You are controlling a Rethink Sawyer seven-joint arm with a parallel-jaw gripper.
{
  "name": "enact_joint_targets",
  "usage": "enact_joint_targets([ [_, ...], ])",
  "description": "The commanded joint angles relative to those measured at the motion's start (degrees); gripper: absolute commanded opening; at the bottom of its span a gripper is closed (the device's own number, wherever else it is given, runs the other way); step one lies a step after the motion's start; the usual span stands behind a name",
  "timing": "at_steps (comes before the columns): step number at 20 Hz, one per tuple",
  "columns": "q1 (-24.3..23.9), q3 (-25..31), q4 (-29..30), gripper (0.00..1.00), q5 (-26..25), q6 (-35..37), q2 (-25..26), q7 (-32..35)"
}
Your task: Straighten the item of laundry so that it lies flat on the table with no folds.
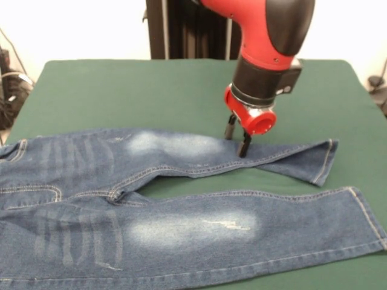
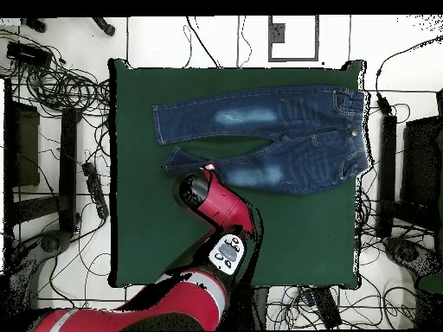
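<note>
The item of laundry (image 1: 181, 232), a pair of blue denim jeans with faded whitish thigh patches, lies spread on the dark green table (image 1: 121, 90). Its waistband is at the left and both legs run to the right. The near leg lies straight. The far leg (image 1: 284, 158) slants toward it, with a green gap between them. My gripper (image 1: 237, 138) is down at the far leg's upper edge, open, with one fingertip (image 1: 244, 147) on the denim. In the overhead view the jeans (image 2: 260, 130) lie across the table's upper half, and the arm (image 2: 221, 207) covers the gripper.
Bare green table (image 2: 260, 242) stretches between the jeans and the robot's side. Cables and dark equipment (image 2: 52, 130) surround the table on the floor. A black stand (image 1: 181, 30) rises behind the table's far edge.
</note>
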Motion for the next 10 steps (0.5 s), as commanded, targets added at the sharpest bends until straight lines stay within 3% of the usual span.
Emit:
enact_joint_targets([
  [1, -2.28, 6.57, -13.72, 1.0, 6.26, -7.94, 11.49, 13.81],
  [4, -2.84, 6.0, -15.48, 1.0, 6.11, -5.91, 11.59, 13.76],
  [10, -8.39, 11.98, -16.38, 1.0, 3.68, -7.21, 9.94, 9.45],
])
